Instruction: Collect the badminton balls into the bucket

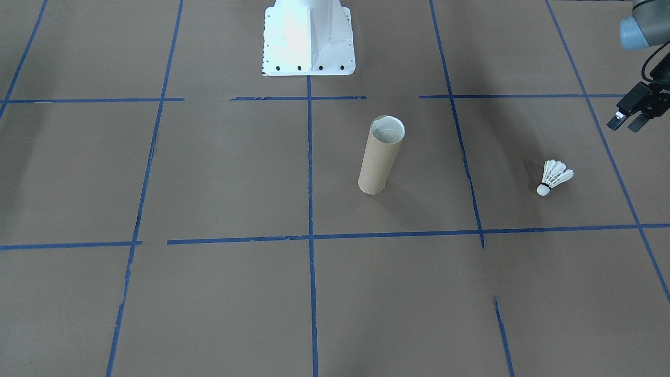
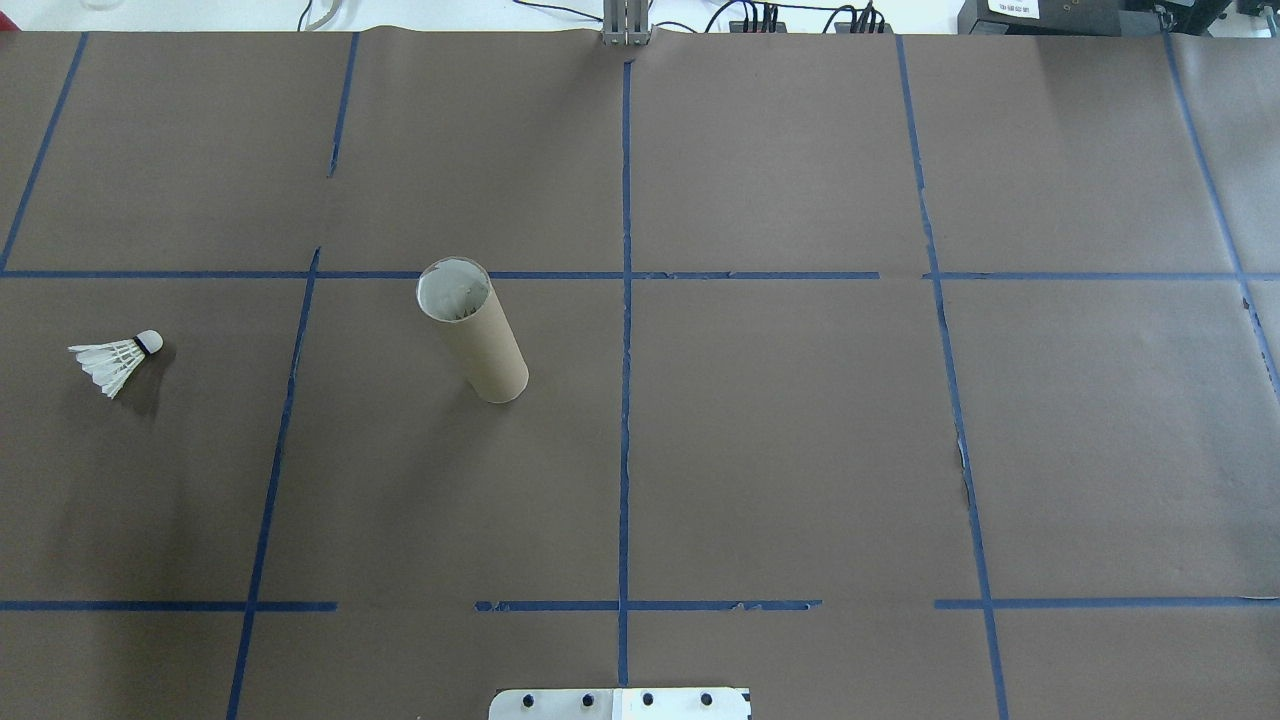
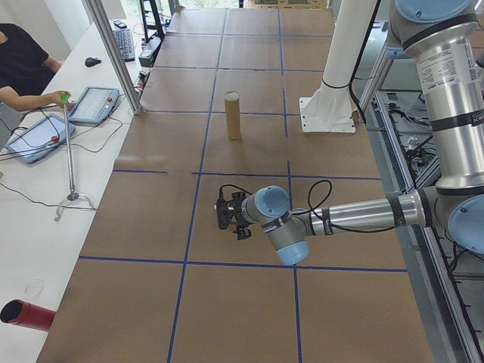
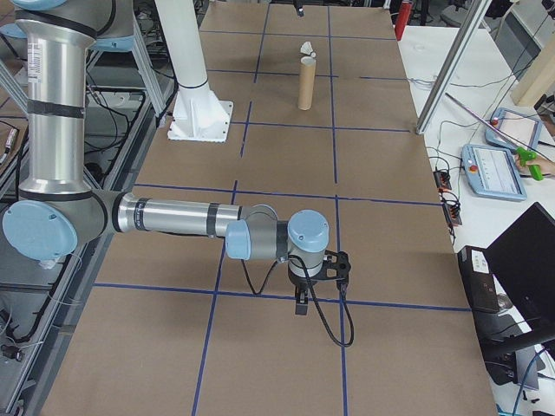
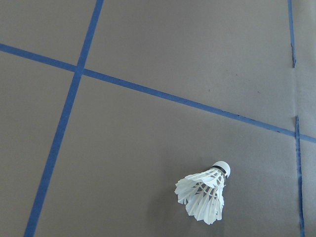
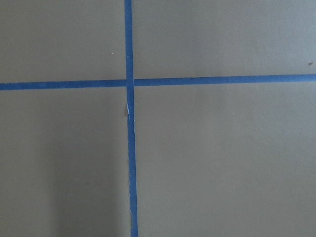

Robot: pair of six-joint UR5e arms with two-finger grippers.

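The wide bench (image 2: 800, 450) under brown paper gridded with blue tape carried everything. On it the tall, narrow brown cardboard bucket (image 1: 381, 155) stood upright, mouth up, with bare paper all round it. Off to the robot's left lay the small white feather badminton ball (image 1: 554, 178), on its side, cork tip toward the tube, well apart from it.

The left end effector (image 1: 627, 120) hung above the bench near the shuttlecock, fingers apart and empty. The right end effector (image 4: 302, 299) showed in the side view, its fingers apart.

Risk, as I judged it: a light ball on its side could roll or skid if nudged, feathers could crush under a squeeze, and a narrow mouth could reject a tilted drop or tip the tube.

Nearby were the white robot base (image 1: 309, 39), and an operator's hand (image 3: 53, 98) by tablets beside the bench; nothing blocked the path.
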